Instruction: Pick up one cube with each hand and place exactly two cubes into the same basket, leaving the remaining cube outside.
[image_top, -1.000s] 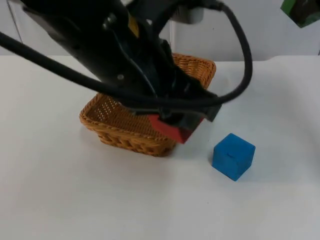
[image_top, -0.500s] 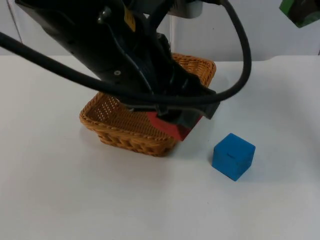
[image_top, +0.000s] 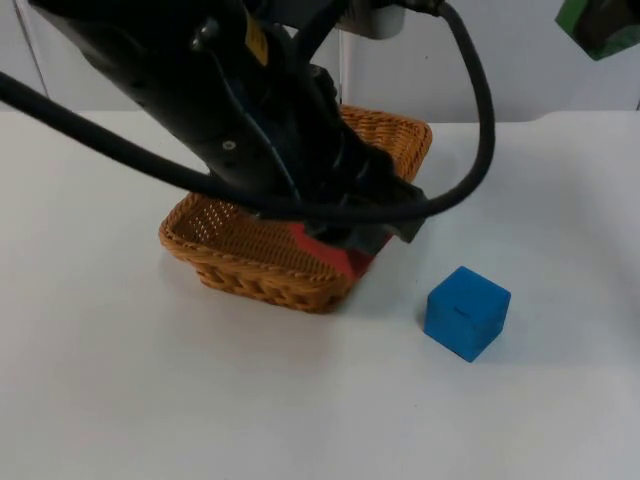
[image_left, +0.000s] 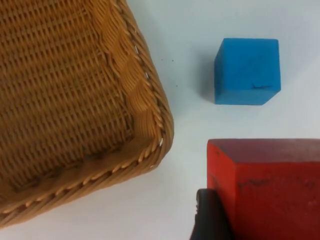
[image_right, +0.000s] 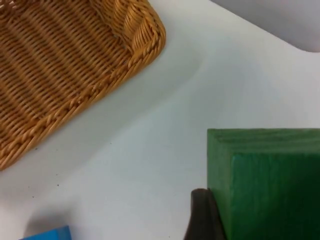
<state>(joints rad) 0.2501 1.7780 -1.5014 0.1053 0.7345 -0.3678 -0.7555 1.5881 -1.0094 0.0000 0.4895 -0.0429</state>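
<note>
The left gripper (image_top: 345, 245) is clamped on a red cube (image_top: 335, 250). It holds the cube up in the air, over the near right corner of the woven basket (image_top: 215, 245). In the left wrist view, the red cube (image_left: 267, 187) sits tight against a black fingertip (image_left: 210, 217). From there it looks to be just off the basket's rim (image_left: 150, 115), over the white table (image_left: 190, 40), so I cannot tell if the cube is over the inside of the basket.

The basket is brown and made of woven strips. It stands on the white table (image_top: 120, 400), a bit left of the middle, and reaches back toward the grey wall.

A blue cube (image_top: 466, 311) sits on the table, to the right of the basket and a little nearer. It does not touch the basket. In the left wrist view the blue cube (image_left: 247, 71) lies apart from the red one.

The right gripper (image_right: 250, 220) is clamped on a green cube (image_right: 267, 182). In the top view the green cube (image_top: 598, 22) is held high up at the far right, well away from the basket. In the right wrist view the basket (image_right: 65, 65) is off to one side, with bare table under the cube.
</note>
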